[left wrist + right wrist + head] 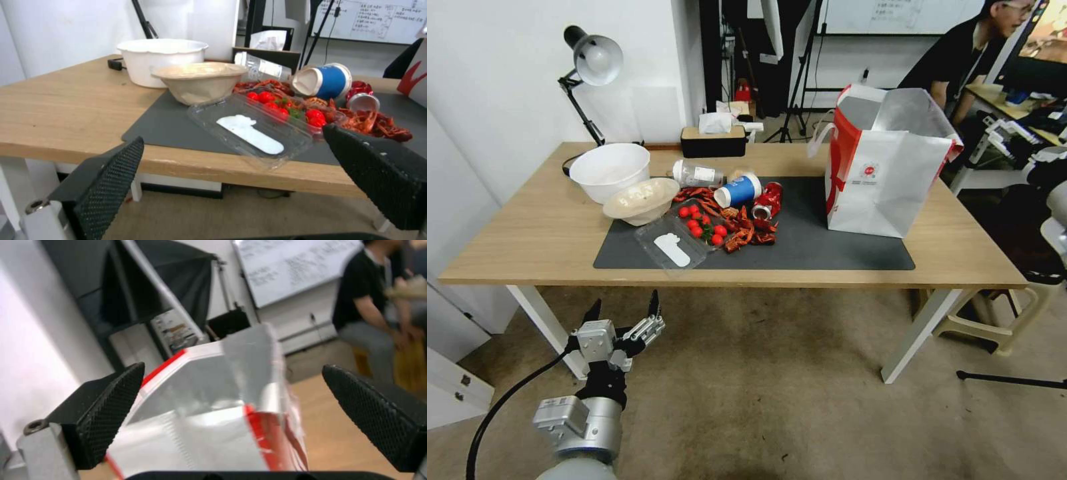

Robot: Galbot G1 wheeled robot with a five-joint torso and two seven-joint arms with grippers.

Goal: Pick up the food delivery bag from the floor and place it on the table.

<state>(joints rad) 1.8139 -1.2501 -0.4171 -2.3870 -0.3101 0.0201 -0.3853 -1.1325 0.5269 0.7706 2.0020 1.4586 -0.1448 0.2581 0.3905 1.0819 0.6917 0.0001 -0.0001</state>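
The food delivery bag (887, 167) stands upright on the table (527, 227), on the right end of the dark grey mat (827, 247). It is white with red sides, and its foil-lined mouth is open. My right gripper (232, 367) is open, and the bag's foil top (213, 406) lies close ahead between its spread fingers, untouched. The right arm (1044, 170) shows off the table's right end. My left gripper (625, 301) hangs open and empty over the floor (760, 373), just below the table's front edge at the left.
Left of the bag the table holds a white bowl (610, 170), a lidded paper bowl (640, 199), a clear tomato box (684, 240), a tipped blue cup (739, 190), a can (767, 200), a bottle (697, 175) and red scraps. A desk lamp (590, 60) and tissue box (714, 140) stand behind. A stool (994, 320) stands at the right.
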